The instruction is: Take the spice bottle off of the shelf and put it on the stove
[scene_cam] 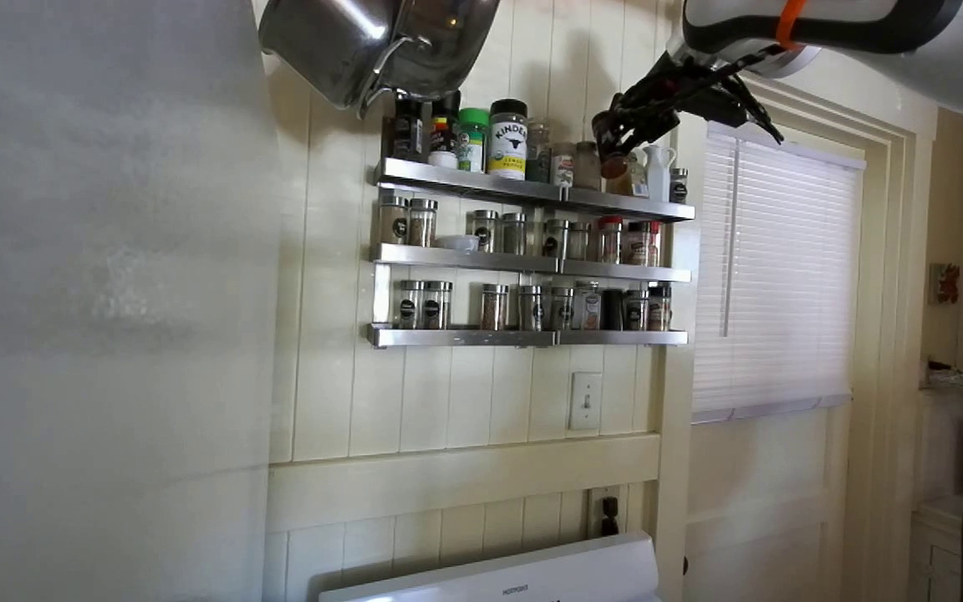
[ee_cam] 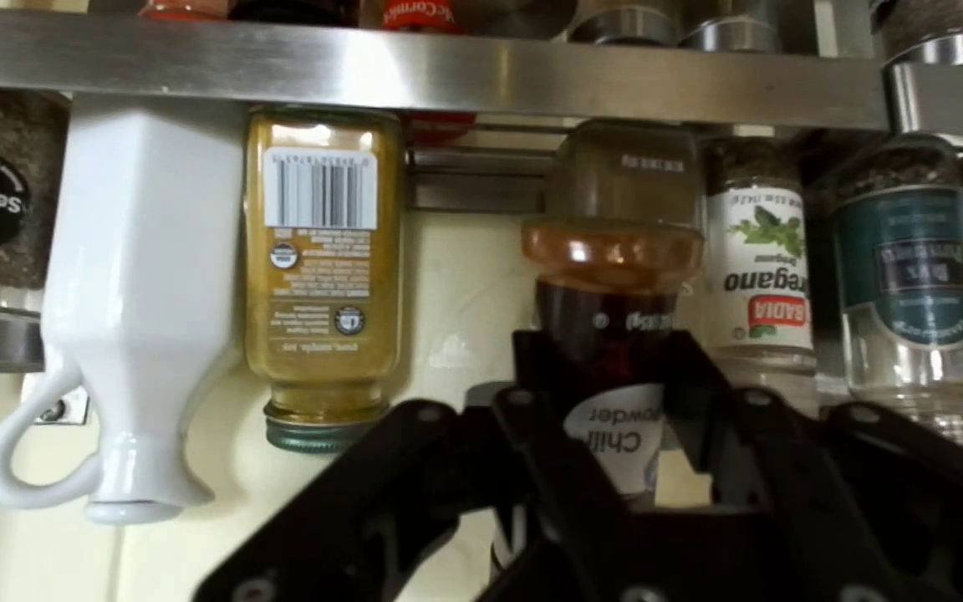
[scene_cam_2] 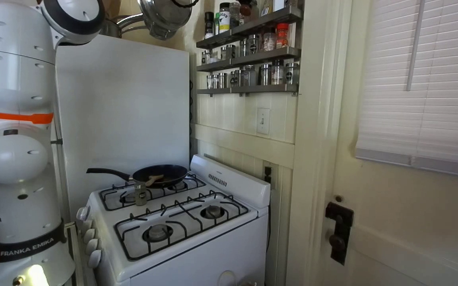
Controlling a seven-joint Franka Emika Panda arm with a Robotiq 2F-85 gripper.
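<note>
The spice bottle, a dark chili powder bottle point(ee_cam: 607, 309), is between the fingers of my gripper point(ee_cam: 611, 359) in the wrist view, which is upside down. The fingers are shut on its sides. The bottle also shows in an exterior view point(scene_cam: 613, 165), tilted, with its reddish base apart from the top rail. My gripper point(scene_cam: 628, 134) reaches in there from the upper right. The three-tier metal shelf point(scene_cam: 490, 186) also shows in an exterior view point(scene_cam_2: 253, 25). The white stove point(scene_cam_2: 241, 180) stands below the shelf; only its back panel point(scene_cam: 532, 577) shows in an exterior view.
A white pitcher point(ee_cam: 143, 242), a mustard-coloured jar point(ee_cam: 323, 276) and an oregano jar point(ee_cam: 757, 251) flank the bottle. Steel pots point(scene_cam: 339, 42) hang left of the shelf. A black pan point(scene_cam_2: 165, 171) and a small jar point(scene_cam_2: 140, 194) stand on the stove. A refrigerator point(scene_cam_2: 125, 111) stands beside it.
</note>
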